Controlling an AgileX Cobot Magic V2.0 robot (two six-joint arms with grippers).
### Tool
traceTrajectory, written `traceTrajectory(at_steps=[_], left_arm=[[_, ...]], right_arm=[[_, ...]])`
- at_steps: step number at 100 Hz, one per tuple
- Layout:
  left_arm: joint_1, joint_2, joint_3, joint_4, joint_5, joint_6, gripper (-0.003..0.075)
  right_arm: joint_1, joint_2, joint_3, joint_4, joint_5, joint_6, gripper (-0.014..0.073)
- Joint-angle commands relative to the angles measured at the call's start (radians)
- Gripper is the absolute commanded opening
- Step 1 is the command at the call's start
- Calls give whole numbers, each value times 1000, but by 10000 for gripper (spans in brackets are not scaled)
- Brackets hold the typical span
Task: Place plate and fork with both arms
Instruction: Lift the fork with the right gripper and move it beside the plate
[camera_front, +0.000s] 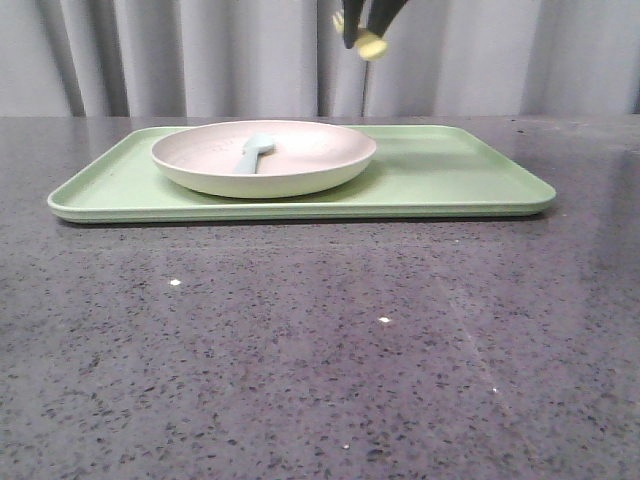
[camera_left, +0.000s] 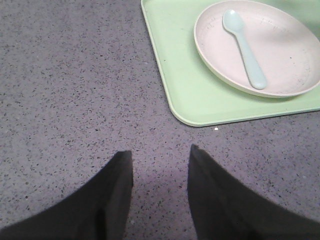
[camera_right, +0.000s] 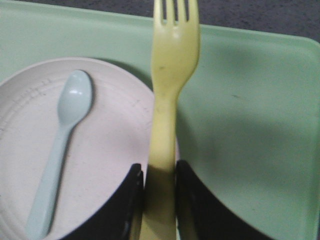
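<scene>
Gripping the fork by its handle, right gripper hangs above the plate rim; tines run forward past the fingertips. Plate sits on tray. Left gripper open, farther off.

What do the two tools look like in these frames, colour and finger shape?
Both look matte black. The left tool has two broad, flat fingers tapering to blunt tips. The right tool has two dark fingers with rounded tips. No cables, markings or arm links visible.
</scene>
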Motion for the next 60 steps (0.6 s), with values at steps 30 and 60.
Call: traceTrajectory(at_steps=[30, 60], left_arm=[[-8, -4, -28, -6, -61, -11, 261], [-8, -4, -28, -6, -61, -11, 261]], right_arm=[[-60, -103, 137, -22, 86, -8, 4], [-60, -50, 179, -9, 78, -7, 4]])
